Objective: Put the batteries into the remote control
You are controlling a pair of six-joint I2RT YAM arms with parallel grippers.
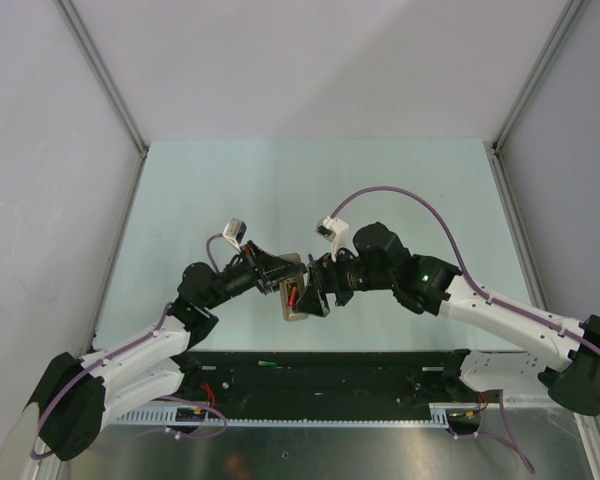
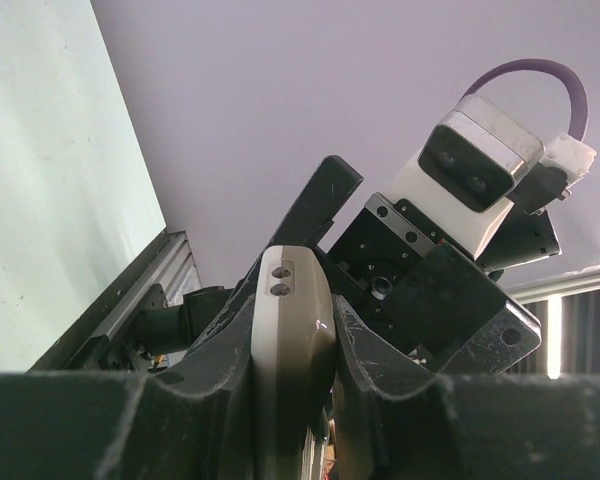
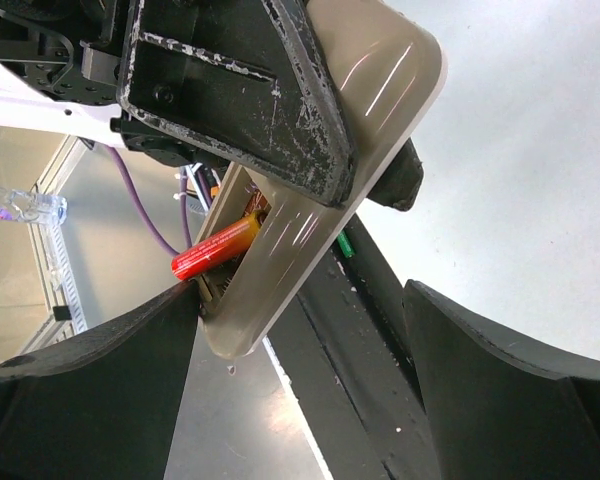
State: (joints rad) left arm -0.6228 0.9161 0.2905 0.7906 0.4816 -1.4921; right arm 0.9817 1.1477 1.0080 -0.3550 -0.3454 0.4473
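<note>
My left gripper (image 2: 293,312) is shut on the remote control (image 2: 292,340), a slim pale handset held on edge above the table's near side (image 1: 296,300). A red battery (image 3: 215,250) sticks out at a slant from the remote's (image 3: 325,190) open back, one end inside. My right gripper (image 3: 300,375) is open and straddles the remote's lower end. Its left finger (image 3: 90,385) is next to the battery's free end, and whether they touch I cannot tell. The two grippers meet at the table's middle (image 1: 312,288). A green battery (image 3: 345,245) lies on the black strip below.
The black base strip (image 1: 330,375) runs along the near edge with the green battery (image 1: 268,363) on it. Cable trays and purple cables (image 1: 400,195) lie around the arms. Grey walls and metal frame posts (image 1: 105,75) enclose the pale green table (image 1: 310,180).
</note>
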